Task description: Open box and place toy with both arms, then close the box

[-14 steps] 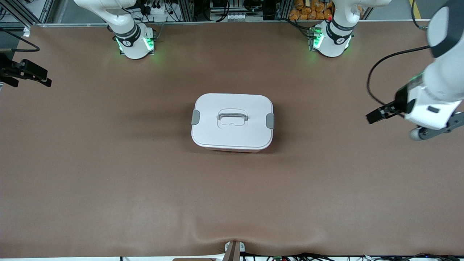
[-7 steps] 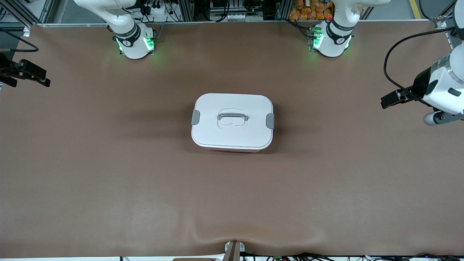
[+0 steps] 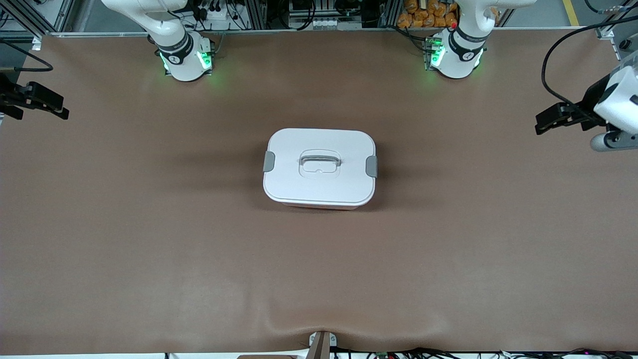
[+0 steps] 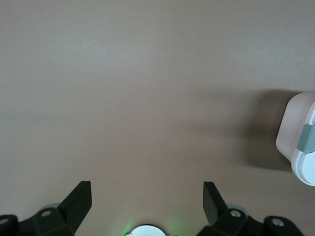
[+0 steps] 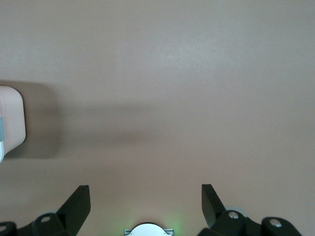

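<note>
Right now, from the front view, I see the box at the middle of the table, shut: a white rounded lid, a grey clip at its 3 and 9 o'clock edges, a recessed grey handle in the centre, and a sliver of pink tub showing under the 6 o'clock edge. From the box, the left gripper hangs out around 2 o'clock over the left arm's end of the table, and the right gripper sits near 10 o'clock over the right arm's end. Both are well apart from the box. I cannot see the toy in any view.

In the left wrist view, the fingers stand wide apart with bare table between them; a corner of the box, pink wall and grey clip, shows at 3 o'clock.

In the right wrist view, the fingers are likewise spread on nothing, and the box peeks in at 9 o'clock.

Against the earlier frames, the left arm has drawn up and outward toward the table's edge; the right gripper and the box have not moved.
</note>
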You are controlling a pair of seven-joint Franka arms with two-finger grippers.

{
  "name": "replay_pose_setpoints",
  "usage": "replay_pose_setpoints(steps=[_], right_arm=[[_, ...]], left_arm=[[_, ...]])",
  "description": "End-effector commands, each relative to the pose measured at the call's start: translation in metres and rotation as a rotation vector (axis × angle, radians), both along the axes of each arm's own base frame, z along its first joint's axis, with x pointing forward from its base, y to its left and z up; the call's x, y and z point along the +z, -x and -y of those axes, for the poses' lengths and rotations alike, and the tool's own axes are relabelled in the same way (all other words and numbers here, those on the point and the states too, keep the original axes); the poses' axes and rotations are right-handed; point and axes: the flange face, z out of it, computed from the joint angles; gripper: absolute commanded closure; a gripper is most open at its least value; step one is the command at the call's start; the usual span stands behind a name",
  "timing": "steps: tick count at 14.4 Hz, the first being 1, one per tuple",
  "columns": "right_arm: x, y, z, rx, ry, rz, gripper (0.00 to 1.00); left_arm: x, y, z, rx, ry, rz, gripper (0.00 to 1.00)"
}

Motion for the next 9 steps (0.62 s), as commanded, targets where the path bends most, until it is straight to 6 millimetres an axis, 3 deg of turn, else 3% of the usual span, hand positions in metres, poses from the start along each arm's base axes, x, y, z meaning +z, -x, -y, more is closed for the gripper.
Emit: replay_pose_setpoints(steps=[1,3,9], right_arm=[[0.007,0.002,0.005,-0.001,0.024,0.007,0.00],[0.007,0.002,0.005,0.001,0.034,0.007,0.00],[0.006,0.000,-0.009,0.017,0.020,0.011,0.00]], left_arm=[[0.001,0.030,-0.005,-0.027,0.021,0.025,0.00],[0.005,0.042,0.010,-0.037,0.028,0.056,0.00],[0.013,0.052,0.010,-0.028,0.026,0.060,0.00]])
